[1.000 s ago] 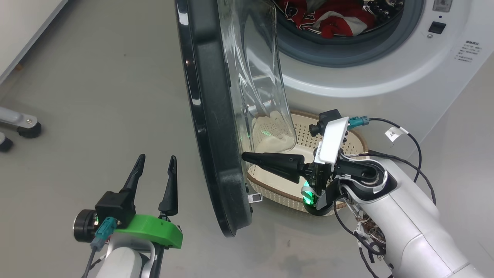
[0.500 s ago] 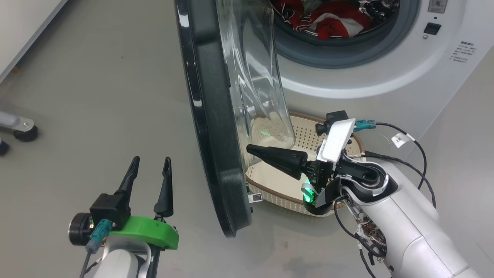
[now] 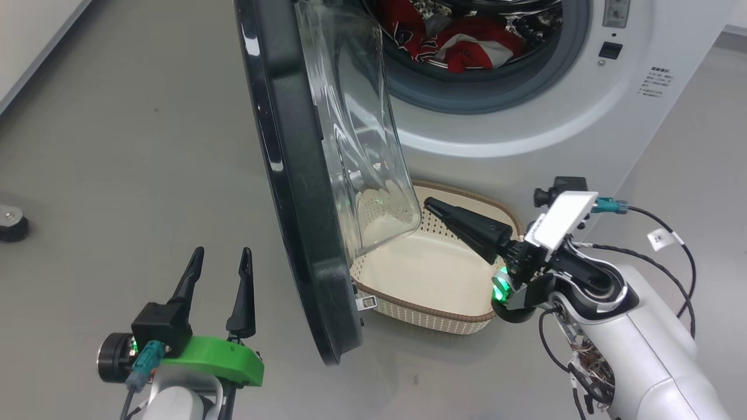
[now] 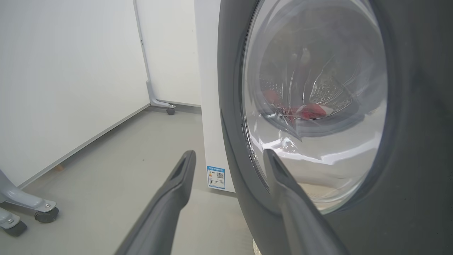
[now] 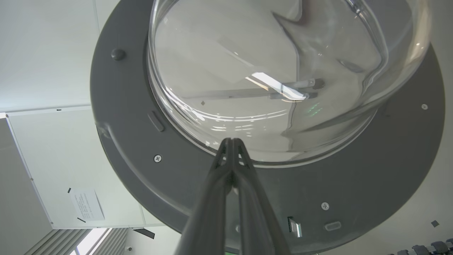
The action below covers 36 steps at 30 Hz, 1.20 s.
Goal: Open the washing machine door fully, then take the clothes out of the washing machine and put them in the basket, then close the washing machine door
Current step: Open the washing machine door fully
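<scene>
Standing swung out from the big white front-loading washing machine (image 3: 525,134), the round glossy black door (image 3: 292,175) with its bulging clear glass bowl hangs edge-on between the two arms. Red jerseys (image 3: 461,41) with white bands lie in the steel drum. A small cream oval plastic basket (image 3: 432,268) sits on the floor below the opening. The right gripper (image 3: 430,202), fingers pressed together on nothing, points over the basket near the glass. The left gripper (image 3: 222,251), fingers spread, hovers beside the door's outer face.
</scene>
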### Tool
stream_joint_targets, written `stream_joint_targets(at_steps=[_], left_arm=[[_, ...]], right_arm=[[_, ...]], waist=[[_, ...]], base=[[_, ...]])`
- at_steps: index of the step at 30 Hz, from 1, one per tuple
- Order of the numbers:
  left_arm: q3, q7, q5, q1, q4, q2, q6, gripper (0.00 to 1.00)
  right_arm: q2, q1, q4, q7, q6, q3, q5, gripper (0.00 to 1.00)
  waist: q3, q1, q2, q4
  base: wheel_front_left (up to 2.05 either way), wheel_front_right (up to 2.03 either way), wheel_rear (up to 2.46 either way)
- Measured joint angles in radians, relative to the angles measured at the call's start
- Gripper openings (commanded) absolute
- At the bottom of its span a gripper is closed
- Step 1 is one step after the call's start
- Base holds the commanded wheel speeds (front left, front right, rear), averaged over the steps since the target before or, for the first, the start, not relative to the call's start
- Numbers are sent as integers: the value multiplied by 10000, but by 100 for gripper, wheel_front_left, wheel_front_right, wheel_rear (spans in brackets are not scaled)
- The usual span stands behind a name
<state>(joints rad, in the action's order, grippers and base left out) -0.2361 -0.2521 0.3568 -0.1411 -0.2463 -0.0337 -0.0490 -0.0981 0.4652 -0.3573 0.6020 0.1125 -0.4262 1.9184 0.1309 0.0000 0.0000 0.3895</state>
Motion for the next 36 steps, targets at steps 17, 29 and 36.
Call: stream_joint_targets(at_steps=[17, 29, 36], left_arm=[[224, 0, -111, 347, -27, -140, 0, 100], [301, 0, -111, 390, -21, -136, 13, 100], [385, 0, -136, 390, -29, -136, 15, 100]], right_arm=[[-1127, -1494, 541, -3156, 38, 1127, -2508, 100], [-2159, -2084, 550, -6207, 88, 1235, -5958, 100], [-3087, -2173, 579, -7954, -288, 759, -8811, 100]], waist=[[-449, 0, 0, -723], [-442, 0, 0, -936], [-458, 0, 0, -1022]], base=[[0, 0, 0], [0, 0, 0], [0, 0, 0]])
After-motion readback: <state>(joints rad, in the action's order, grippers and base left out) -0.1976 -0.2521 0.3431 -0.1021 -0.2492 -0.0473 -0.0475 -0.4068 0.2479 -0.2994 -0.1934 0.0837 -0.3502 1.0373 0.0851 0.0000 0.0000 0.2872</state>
